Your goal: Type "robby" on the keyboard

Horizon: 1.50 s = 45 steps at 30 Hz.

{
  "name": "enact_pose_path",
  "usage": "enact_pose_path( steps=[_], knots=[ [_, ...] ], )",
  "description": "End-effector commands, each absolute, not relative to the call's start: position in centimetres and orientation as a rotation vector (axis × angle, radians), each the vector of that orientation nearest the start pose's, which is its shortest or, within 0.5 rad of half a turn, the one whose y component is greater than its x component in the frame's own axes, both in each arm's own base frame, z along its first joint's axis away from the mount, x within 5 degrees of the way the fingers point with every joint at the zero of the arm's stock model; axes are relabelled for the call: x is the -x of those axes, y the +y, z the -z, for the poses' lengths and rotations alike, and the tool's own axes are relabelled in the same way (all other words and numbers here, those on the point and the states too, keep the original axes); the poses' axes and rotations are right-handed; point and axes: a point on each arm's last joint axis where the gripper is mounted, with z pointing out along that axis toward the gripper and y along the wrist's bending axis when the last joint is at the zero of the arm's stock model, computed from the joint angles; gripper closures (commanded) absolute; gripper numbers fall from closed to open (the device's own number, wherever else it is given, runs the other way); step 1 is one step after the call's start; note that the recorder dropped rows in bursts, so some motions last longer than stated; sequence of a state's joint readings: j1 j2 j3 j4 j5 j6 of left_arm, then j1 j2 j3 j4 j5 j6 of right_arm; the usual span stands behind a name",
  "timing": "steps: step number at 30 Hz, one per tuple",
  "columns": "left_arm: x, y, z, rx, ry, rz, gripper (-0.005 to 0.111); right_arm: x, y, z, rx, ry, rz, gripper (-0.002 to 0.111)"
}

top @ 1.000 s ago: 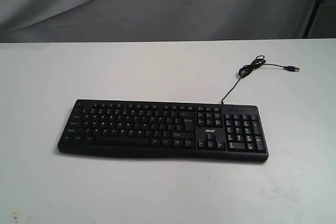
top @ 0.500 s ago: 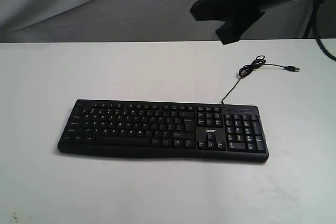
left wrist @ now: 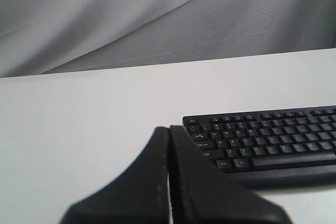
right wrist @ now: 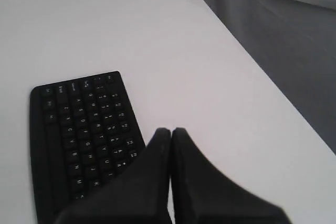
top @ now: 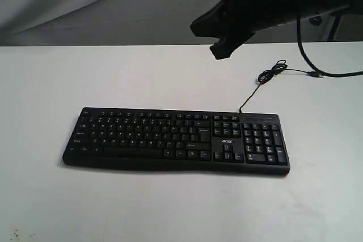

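Observation:
The wide black keyboard (top: 176,139) with white legends and a small acer logo lies flat on the white table (top: 85,208), number pad at its right end. Its thin black cable (top: 266,77) curls away behind that end. My right gripper (top: 218,49) hangs high over the table behind the keyboard, fingers pressed together and holding nothing. The right wrist view shows the same shut gripper (right wrist: 170,130) beside the keyboard (right wrist: 79,135). My left gripper (left wrist: 169,128) is shut and empty, held above the table well short of the keyboard; it does not appear in the exterior view.
A grey cloth backdrop (top: 113,4) hangs behind the table. The cable's USB plug (top: 316,74) lies loose at the back right. A thick black arm cable (top: 317,66) droops near it. A dark stand leg (top: 336,24) is at the far right.
The right arm came into the exterior view from the top right and has moved leftward and lower over the table. The keyboard has not moved.

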State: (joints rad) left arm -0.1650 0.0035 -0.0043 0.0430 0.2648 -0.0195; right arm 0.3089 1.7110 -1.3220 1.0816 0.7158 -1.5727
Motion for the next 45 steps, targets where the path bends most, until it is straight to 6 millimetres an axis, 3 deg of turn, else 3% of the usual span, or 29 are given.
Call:
enact_pose_path(
  steps=[1,6,12,20,32,39,45],
  knots=[
    [-5.5,-0.8,-19.0,-0.161,1.736,0.097,0.107,-33.5,17.9,-29.7,1.357,1.738,-0.545,0.108],
    [-5.5,-0.8,-19.0,-0.161,1.736,0.097,0.107,-33.1,20.8,-27.8,1.432,1.755,-0.466,0.108],
    [-5.5,-0.8,-19.0,-0.161,1.736,0.097,0.107,-32.3,24.2,-24.4,1.571,1.752,-0.507,0.108],
    [-5.5,-0.8,-19.0,-0.161,1.736,0.097,0.107,-34.6,27.6,-22.3,1.599,1.828,-0.684,0.108],
    [-5.5,-0.8,-19.0,-0.161,1.736,0.097,0.107,-34.2,35.0,-18.8,1.791,1.783,-0.555,0.108],
    [-5.5,-0.8,-19.0,-0.161,1.736,0.097,0.107,-35.8,36.6,-17.9,1.747,1.806,-0.551,0.108],
    [-5.5,-0.8,-19.0,-0.161,1.736,0.097,0.107,-37.0,36.7,-16.3,1.721,1.874,-0.49,0.108]
  ],
)
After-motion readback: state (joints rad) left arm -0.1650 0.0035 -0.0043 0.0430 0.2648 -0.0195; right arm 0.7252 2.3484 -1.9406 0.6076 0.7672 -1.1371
